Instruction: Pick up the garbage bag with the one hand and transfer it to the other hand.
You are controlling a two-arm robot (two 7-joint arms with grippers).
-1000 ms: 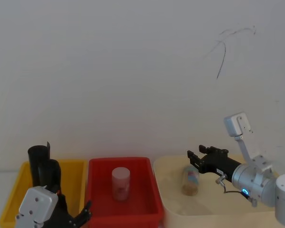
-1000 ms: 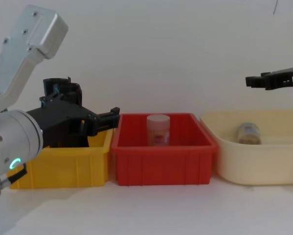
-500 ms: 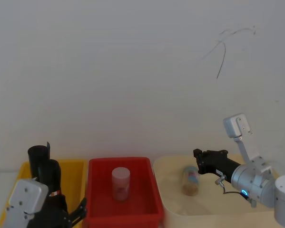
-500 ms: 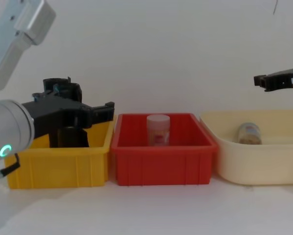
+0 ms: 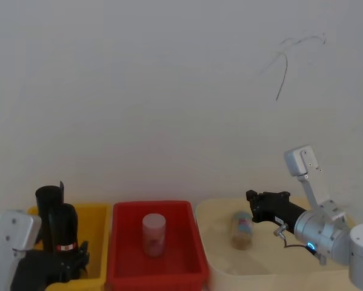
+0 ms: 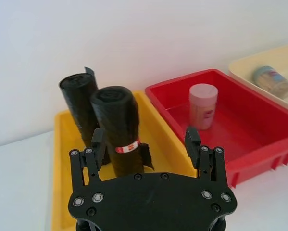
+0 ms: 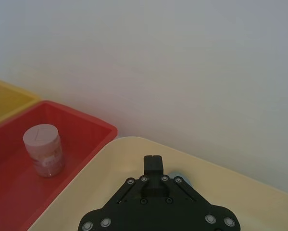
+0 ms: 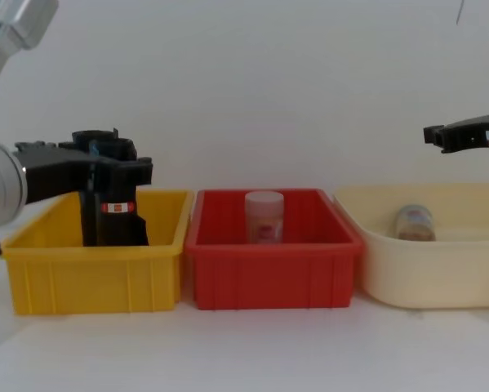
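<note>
Left end effector [image 6: 144, 138] spread; right end effector [image 7: 153, 161] closed.

Left hand [image 6: 145, 137] fingers spread wide, gap wider than garbage bag [image 6: 118, 130]. Plain roll [image 6: 79, 103] stands just beside bag, crowding one finger's side. Yellow bin [image 8: 97, 278] walls fence both low down; top open. Air above red bin [image 8: 273, 273] & its jar [image 8: 264, 216] free across to right hand [image 8: 431, 134].
</note>
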